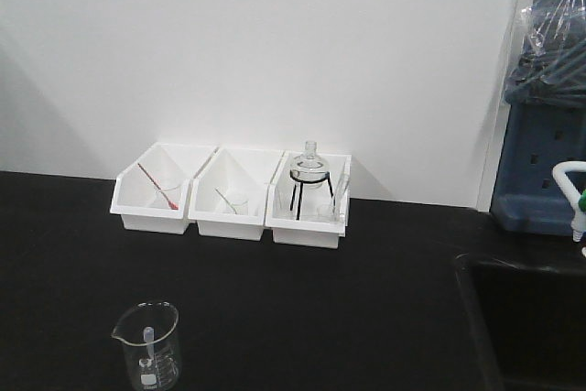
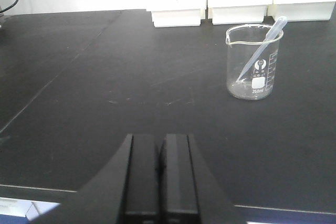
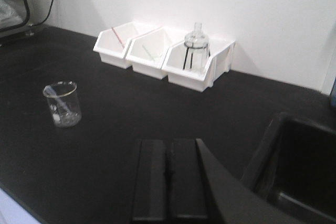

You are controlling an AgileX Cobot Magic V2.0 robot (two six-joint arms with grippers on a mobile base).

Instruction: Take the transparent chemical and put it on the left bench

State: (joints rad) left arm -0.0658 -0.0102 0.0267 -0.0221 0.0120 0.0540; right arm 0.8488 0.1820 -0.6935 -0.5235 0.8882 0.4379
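Black, flat and matte, the two finger pads of the left gripper (image 2: 160, 179) lie pressed together at the bottom of the left wrist view, clenched on nothing. Beyond them runs the left bench (image 2: 105, 77), a dull black worktop with faint scuffs and one long seam line. Ahead of the closed jaws and off to their right stands the transparent chemical (image 2: 253, 62), one small clear glass beaker, cylindrical, with a pour spout on its rim and white printed graduation marks. A single translucent plastic pipette (image 2: 262, 45) leans inside it, bulb end poking above the rim. The beaker stands upright on the bench, well apart from both grippers.

The right gripper (image 3: 169, 182) shows the same pair of slab-like black pads, likewise shut and holding nothing. From these jaws the beaker sits ahead and far to the left. To their right, close by, a dark recessed sink basin (image 3: 294, 171) drops into the worktop.

Farther ahead of both grippers, against the plain white wall (image 1: 275, 43), stand three white plastic bins (image 1: 229, 203), open-fronted with sloped sides, touching side by side in one row. The left bin holds a thin red-tipped rod (image 1: 157, 186); the middle bin holds a small clear beaker (image 1: 236, 202); the right bin holds one round glass flask (image 1: 309, 169) on a black wire tripod. At the far right a blue rack (image 1: 540, 135) stands under crinkled clear plastic.
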